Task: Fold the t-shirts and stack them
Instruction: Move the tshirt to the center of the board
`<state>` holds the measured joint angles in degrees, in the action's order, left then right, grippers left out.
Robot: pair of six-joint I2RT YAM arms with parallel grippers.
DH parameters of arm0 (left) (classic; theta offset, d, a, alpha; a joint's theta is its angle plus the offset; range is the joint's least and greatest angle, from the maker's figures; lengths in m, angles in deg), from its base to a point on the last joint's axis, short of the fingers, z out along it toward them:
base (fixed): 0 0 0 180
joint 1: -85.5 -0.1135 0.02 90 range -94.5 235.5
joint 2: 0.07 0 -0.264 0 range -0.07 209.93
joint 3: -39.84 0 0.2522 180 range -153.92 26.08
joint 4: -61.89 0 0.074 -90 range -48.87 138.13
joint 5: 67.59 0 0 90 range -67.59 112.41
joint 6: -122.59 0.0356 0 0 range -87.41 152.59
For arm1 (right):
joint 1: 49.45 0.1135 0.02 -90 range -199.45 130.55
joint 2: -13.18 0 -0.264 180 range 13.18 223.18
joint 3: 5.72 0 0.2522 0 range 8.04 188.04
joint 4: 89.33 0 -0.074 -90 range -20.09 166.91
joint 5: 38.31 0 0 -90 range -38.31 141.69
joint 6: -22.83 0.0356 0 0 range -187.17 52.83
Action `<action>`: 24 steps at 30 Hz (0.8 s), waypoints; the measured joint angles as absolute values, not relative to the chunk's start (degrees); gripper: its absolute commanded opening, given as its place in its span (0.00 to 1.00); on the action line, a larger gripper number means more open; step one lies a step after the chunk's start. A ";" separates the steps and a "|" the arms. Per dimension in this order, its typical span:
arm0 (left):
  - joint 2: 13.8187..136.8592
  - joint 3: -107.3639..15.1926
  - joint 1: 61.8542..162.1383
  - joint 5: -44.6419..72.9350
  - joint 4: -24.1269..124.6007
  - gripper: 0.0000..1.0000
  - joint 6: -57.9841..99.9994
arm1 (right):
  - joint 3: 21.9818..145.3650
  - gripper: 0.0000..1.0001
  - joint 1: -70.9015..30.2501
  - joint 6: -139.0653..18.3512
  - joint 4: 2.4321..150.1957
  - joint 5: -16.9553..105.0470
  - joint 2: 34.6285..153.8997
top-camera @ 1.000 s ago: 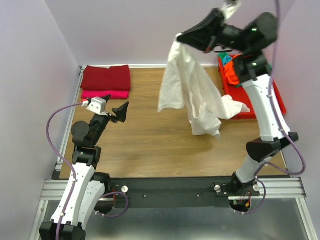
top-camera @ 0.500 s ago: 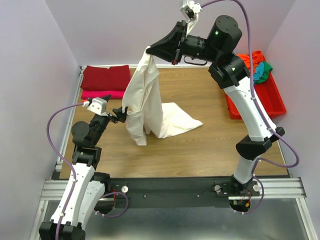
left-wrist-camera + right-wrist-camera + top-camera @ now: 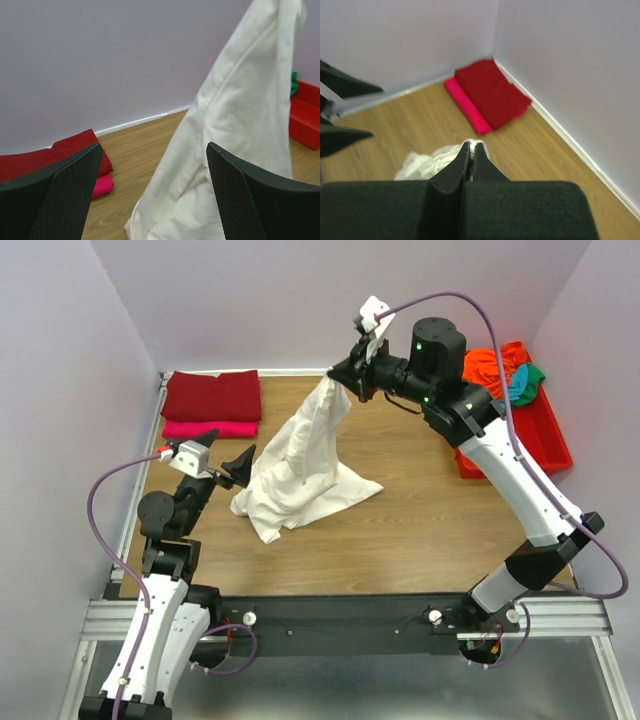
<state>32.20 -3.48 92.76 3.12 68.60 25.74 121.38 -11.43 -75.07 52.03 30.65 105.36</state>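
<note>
My right gripper (image 3: pixel 345 376) is shut on the top of the large cream-white t-shirt (image 3: pixel 300 465) and holds it up. Its lower part lies bunched on the wooden table. In the right wrist view the gripper (image 3: pixel 472 148) pinches white cloth (image 3: pixel 427 162). My left gripper (image 3: pixel 228 462) is open and empty, just left of the hanging shirt; its own view shows the cloth (image 3: pixel 235 130) between and beyond the fingers (image 3: pixel 240 200). A dark red shirt (image 3: pixel 212 395) lies folded on a bright pink one (image 3: pixel 210 428) at the far left corner.
A red plastic tray (image 3: pixel 545 435) at the far right holds orange (image 3: pixel 490 365), teal and green shirts (image 3: pixel 525 378). Lilac walls close the table at the back and both sides. The folded stack also shows in the right wrist view (image 3: pixel 490 92).
My right gripper has carried the white shirt a little leftward and down, so its lower part now rests on the table next to my left gripper. The left arm barely moved.
</note>
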 measured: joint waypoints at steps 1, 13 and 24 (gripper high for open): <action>32.14 -3.48 92.76 3.10 68.60 0.92 25.74 | 118.89 0.02 -11.45 -76.32 51.76 31.90 104.38; 36.64 -4.16 92.85 0.69 68.03 0.93 25.63 | 81.49 0.99 -25.79 -87.49 52.59 40.49 94.98; 46.43 -7.26 101.33 -2.45 62.85 0.93 29.71 | 55.09 1.00 -31.02 -103.66 51.52 21.91 84.82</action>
